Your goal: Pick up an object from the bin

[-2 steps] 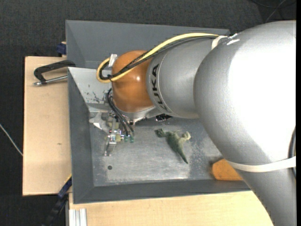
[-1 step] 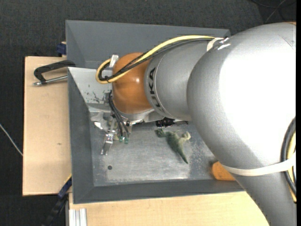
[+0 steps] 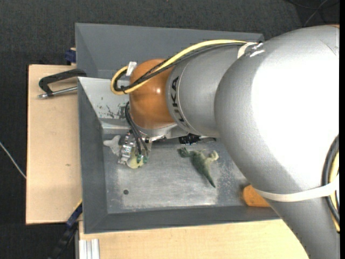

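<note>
My gripper [image 3: 132, 151] hangs low over the left part of the bin floor, under the arm's orange cover. A small whitish thing [image 3: 114, 143] lies just to its left. A pale roundish bit [image 3: 133, 163] sits right at the gripper's lower end; whether it is held I cannot tell. A green toy lizard-like figure [image 3: 202, 164] lies on the floor to the right of the gripper, well apart from it.
Shiny bare metal with dark scuffs shows on the bin's own sloping wall at the upper left. An orange thing [image 3: 252, 196] peeks out from under the arm at the lower right. The arm covers the bin's right and rear parts.
</note>
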{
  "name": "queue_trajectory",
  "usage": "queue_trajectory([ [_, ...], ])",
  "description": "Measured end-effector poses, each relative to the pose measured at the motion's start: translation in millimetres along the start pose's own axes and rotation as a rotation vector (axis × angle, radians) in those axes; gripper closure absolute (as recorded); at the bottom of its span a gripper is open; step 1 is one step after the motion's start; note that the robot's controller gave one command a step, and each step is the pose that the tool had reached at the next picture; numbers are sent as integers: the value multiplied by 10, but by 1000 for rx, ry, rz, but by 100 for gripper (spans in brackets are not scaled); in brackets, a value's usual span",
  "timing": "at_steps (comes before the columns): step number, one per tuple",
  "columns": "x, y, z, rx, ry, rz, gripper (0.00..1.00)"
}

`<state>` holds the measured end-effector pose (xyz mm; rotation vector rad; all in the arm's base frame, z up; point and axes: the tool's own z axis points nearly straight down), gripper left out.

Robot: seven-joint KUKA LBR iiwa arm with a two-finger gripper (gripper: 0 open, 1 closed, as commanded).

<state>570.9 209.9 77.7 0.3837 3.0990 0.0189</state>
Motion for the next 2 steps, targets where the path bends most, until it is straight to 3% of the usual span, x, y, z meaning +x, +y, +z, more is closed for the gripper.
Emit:
queue_trajectory([
  [2, -65, 59, -1153, 6, 7, -3, 100],
])
